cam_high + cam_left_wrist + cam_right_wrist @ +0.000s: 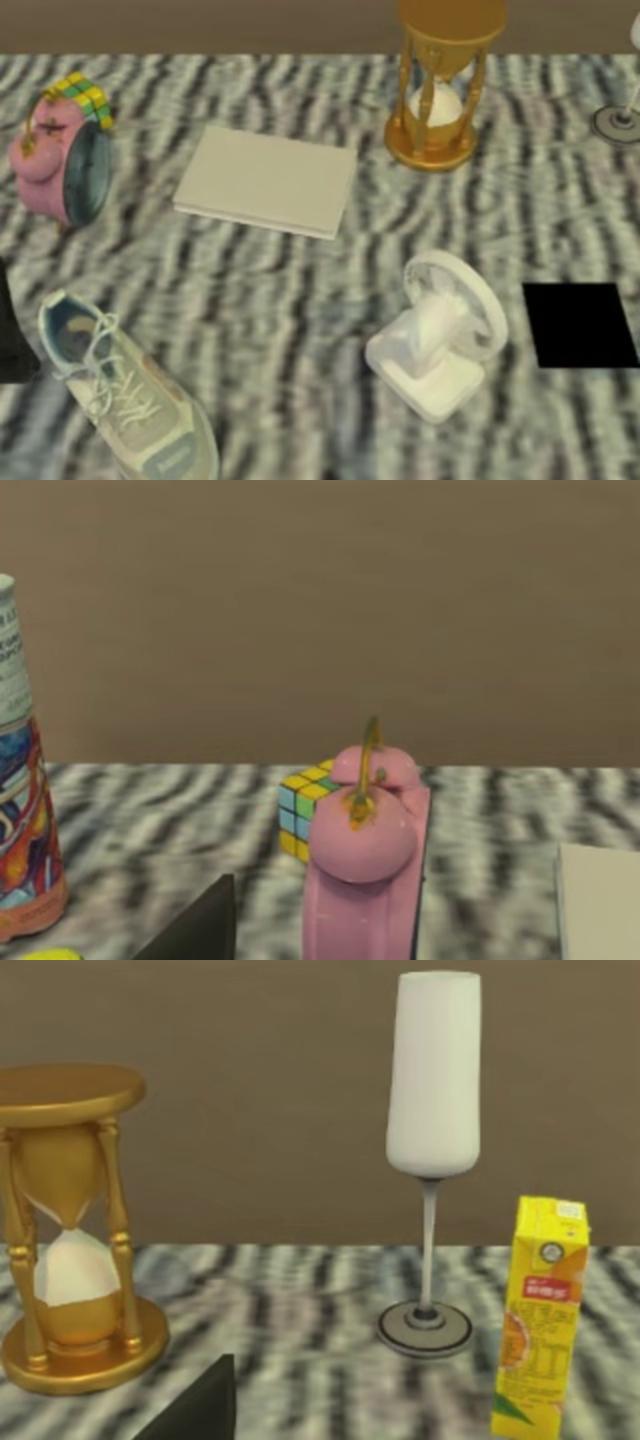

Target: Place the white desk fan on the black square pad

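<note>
The white desk fan [435,335] stands on its square base right of the table's middle, its round caged head tilted up. The black square pad [580,325] lies flat just to the fan's right, a small gap between them, reaching the top view's right edge. Neither appears in the wrist views. A dark part of my left gripper [10,335] shows at the left edge of the top view, far from the fan. My right gripper [200,1405] shows only as a dark wedge in its own wrist view, facing the hourglass and the glass.
A cream closed book [265,182] lies behind the fan. A gold hourglass [435,90] and a white glass [433,1075] stand at the back right, with a yellow juice carton [540,1315]. A pink alarm clock [60,150], colour cube [80,97], sneaker [130,395] and printed can [20,780] fill the left.
</note>
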Action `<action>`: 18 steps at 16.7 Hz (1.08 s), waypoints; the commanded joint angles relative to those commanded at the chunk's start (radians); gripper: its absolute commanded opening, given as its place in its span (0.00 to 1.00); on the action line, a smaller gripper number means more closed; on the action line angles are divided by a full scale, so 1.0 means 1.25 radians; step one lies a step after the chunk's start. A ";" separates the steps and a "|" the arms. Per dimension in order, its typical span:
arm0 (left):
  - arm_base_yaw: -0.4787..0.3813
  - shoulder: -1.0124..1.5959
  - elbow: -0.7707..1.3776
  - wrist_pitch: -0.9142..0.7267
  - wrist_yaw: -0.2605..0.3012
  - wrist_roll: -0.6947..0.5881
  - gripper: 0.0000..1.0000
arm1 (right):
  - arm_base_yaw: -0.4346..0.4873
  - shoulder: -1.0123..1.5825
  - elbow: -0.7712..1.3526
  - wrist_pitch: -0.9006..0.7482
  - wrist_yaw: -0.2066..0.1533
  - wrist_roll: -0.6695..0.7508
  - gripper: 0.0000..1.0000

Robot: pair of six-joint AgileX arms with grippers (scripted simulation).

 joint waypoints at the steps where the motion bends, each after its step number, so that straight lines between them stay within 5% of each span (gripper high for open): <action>1: 0.000 0.000 0.000 0.000 0.000 0.000 1.00 | 0.000 0.000 0.000 0.000 0.000 0.000 1.00; 8: 0.000 0.000 0.000 0.000 0.000 0.000 1.00 | 0.065 0.173 0.159 -0.156 0.001 -0.016 1.00; 18: 0.000 0.000 0.000 0.000 0.000 0.000 1.00 | 0.293 0.918 0.832 -0.639 0.000 -0.045 1.00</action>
